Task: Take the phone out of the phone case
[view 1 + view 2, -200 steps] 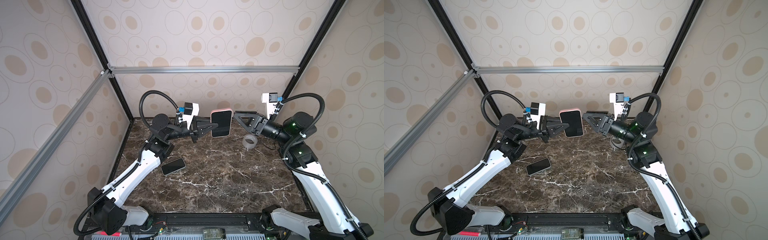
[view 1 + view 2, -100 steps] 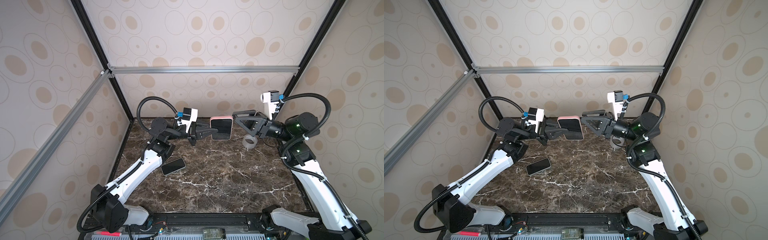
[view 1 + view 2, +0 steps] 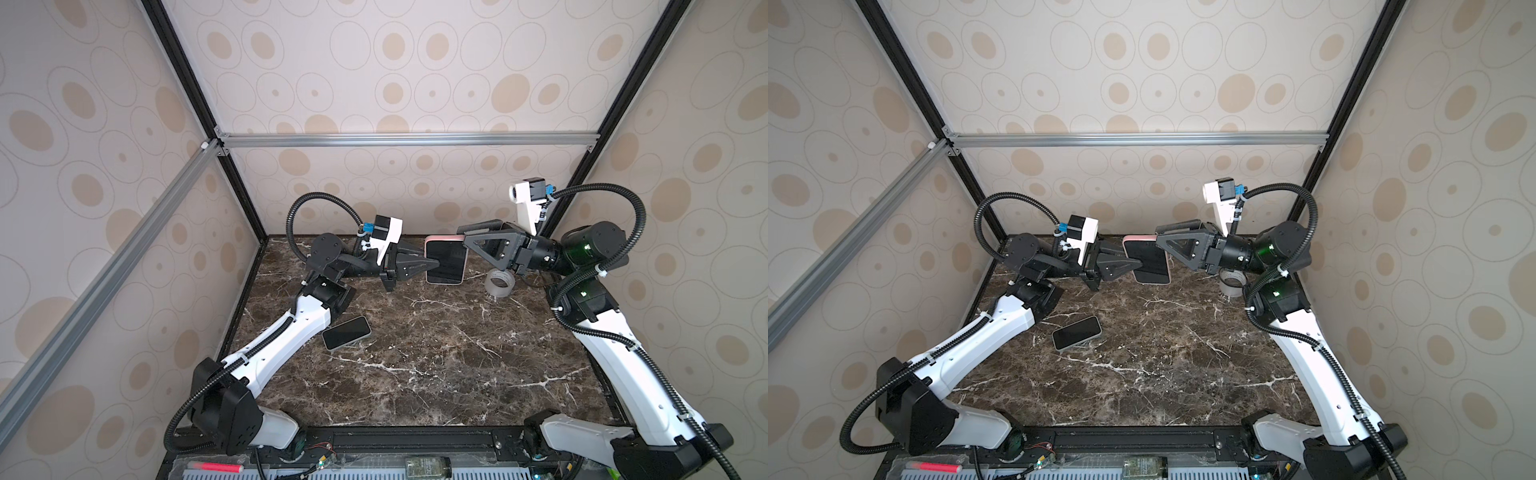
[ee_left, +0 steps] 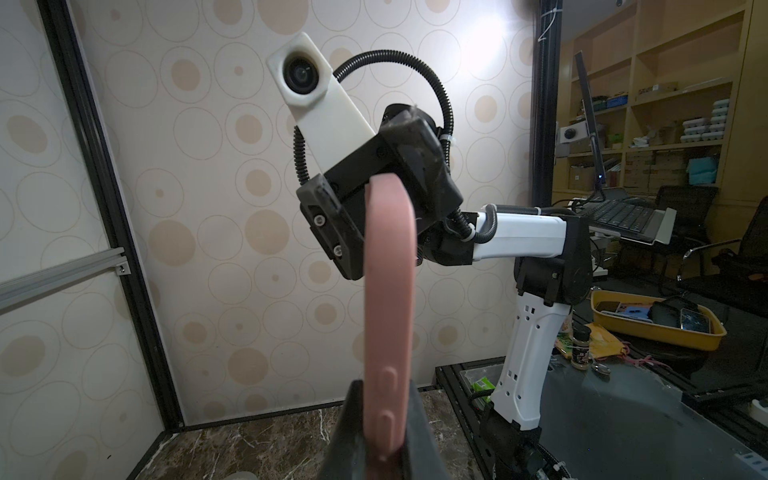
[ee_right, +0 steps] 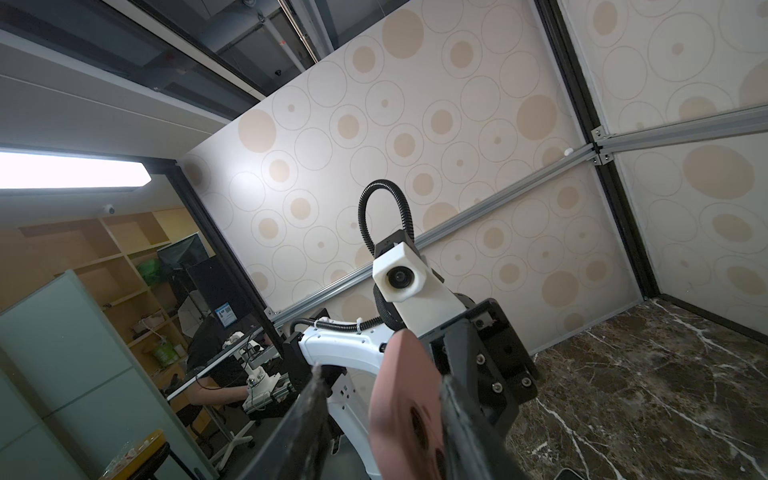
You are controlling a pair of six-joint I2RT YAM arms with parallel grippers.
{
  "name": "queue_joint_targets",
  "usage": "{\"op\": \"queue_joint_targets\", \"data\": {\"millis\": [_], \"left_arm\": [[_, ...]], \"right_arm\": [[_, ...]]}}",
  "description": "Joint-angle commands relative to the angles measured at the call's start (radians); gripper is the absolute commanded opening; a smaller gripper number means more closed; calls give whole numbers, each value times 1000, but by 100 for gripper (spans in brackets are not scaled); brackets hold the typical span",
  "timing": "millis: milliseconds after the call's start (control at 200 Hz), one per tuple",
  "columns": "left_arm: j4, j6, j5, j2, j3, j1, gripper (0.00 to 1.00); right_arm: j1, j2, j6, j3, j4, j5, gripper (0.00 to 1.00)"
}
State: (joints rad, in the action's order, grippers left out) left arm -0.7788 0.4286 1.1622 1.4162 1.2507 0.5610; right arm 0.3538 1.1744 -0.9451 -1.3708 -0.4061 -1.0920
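A phone (image 3: 444, 262) with a dark screen sits in a pink phone case (image 3: 441, 239), held upright in the air over the back of the table. My left gripper (image 3: 435, 264) is shut on the case's left edge; its fingers (image 4: 353, 415) press both faces of the case (image 4: 388, 291). My right gripper (image 3: 462, 235) straddles the case's top right corner. In the right wrist view one finger (image 5: 453, 399) touches the case (image 5: 399, 395), while the other finger (image 5: 316, 374) stands apart from it, so the right gripper (image 5: 380, 374) is open. Both top views show phone (image 3: 1152, 262), left gripper (image 3: 1138, 264) and right gripper (image 3: 1158, 235).
A second phone (image 3: 347, 332) lies flat, screen up, on the marble table (image 3: 436, 374) beside my left forearm. A roll of clear tape (image 3: 500, 285) stands at the back right under my right wrist. Patterned walls enclose three sides.
The left gripper has lowered the cased phone a little. My right gripper has moved in over the case's top right corner, and its jaws have narrowed.
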Motion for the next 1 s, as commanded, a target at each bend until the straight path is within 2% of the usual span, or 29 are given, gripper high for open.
{"op": "queue_joint_targets", "data": {"millis": [0,335,690,995], "left_arm": [[-122,36,15,-9,15,-5,0],[-129,33,26,-11,13,-4,0],[-127,32,36,-11,24,-4,0],[-50,-47,36,-18,47,-5,0]], "right_arm": [[6,2,-24,-22,-34,-20,40],[8,27,-141,2,-108,-10,31],[36,35,-116,17,-6,-12,22],[69,65,-215,37,2,-7,9]]}}
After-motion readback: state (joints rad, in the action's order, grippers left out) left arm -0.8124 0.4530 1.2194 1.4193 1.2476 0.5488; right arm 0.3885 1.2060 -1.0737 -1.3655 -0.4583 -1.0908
